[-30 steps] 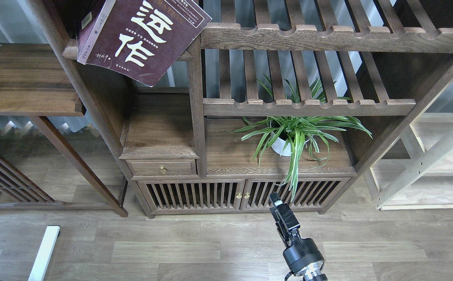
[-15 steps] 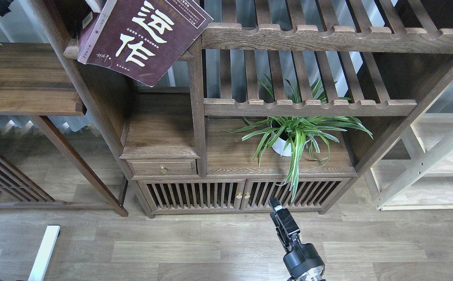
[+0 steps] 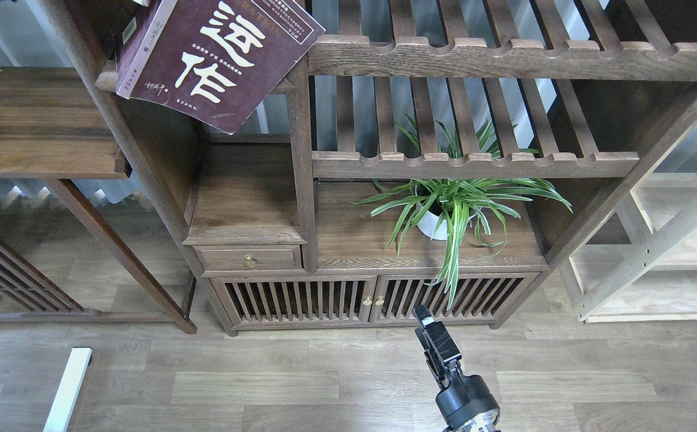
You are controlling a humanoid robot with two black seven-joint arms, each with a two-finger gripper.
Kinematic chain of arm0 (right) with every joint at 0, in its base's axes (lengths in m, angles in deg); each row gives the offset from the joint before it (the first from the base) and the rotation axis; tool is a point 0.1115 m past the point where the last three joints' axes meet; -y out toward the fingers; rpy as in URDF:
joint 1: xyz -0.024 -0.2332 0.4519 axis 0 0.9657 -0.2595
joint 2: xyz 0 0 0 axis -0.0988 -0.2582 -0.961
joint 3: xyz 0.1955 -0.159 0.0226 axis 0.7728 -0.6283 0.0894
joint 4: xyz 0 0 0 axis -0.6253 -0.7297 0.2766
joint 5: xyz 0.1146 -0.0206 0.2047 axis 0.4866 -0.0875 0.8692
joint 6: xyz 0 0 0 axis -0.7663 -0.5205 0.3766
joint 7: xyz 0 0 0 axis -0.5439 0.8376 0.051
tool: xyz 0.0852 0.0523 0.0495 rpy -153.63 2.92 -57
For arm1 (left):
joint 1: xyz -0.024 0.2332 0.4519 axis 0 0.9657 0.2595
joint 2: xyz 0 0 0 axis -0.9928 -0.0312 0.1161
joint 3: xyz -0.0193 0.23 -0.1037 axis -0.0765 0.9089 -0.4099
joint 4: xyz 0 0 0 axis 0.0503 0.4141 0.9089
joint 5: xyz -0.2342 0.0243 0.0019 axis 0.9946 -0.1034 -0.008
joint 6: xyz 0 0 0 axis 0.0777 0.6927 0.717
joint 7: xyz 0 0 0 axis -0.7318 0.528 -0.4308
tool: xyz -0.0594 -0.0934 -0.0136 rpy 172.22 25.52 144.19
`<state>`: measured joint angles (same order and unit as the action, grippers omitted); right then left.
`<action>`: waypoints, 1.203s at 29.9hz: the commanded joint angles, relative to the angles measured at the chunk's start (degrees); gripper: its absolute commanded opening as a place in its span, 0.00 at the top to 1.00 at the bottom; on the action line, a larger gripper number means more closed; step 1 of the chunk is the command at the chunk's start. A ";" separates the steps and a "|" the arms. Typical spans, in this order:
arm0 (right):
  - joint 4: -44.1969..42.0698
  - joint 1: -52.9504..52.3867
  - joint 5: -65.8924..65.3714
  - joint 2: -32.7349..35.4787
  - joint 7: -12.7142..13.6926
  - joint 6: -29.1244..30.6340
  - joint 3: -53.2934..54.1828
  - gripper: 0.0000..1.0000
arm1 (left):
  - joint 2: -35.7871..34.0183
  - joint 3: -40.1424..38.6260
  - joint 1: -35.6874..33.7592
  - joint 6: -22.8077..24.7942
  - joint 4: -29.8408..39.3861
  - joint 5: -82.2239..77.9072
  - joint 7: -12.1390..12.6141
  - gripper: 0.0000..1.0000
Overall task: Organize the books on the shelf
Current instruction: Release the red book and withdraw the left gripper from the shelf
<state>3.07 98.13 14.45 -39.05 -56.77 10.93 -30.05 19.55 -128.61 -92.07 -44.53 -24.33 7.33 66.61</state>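
Overhead, tilted maroon book (image 3: 216,57) overhanging shelf (image 3: 108,81)

Two large cream Chinese characters, 运作, are printed on the cover of the maroon-brown book (image 3: 216,57), which is seen tilted at the top left of the head view. Behind the upper character, faint Latin capitals are printed, of which only "RATION" can be made out. Smaller lines of Chinese print and a cream handwritten signature near the spine are also carried on the cover, but these cannot be read.
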 commanded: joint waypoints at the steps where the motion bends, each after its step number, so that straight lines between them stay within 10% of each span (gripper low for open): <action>1: 0.00 0.00 0.00 0.00 0.00 0.00 0.00 0.18 | -1.23 -0.96 -0.26 0.04 0.01 0.00 0.01 0.38; 25: -0.09 -0.97 -0.09 0.00 0.00 0.00 -0.35 0.15 | -6.94 -2.19 0.79 2.85 6.41 0.79 1.85 0.36; 36: 0.87 -5.89 0.44 0.00 0.17 -6.02 -0.26 0.14 | -19.33 -2.81 12.82 6.72 19.07 6.76 1.07 0.36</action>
<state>3.37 94.05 14.74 -39.05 -56.75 6.93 -30.32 3.21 -130.82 -82.88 -38.65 -8.75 12.89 68.35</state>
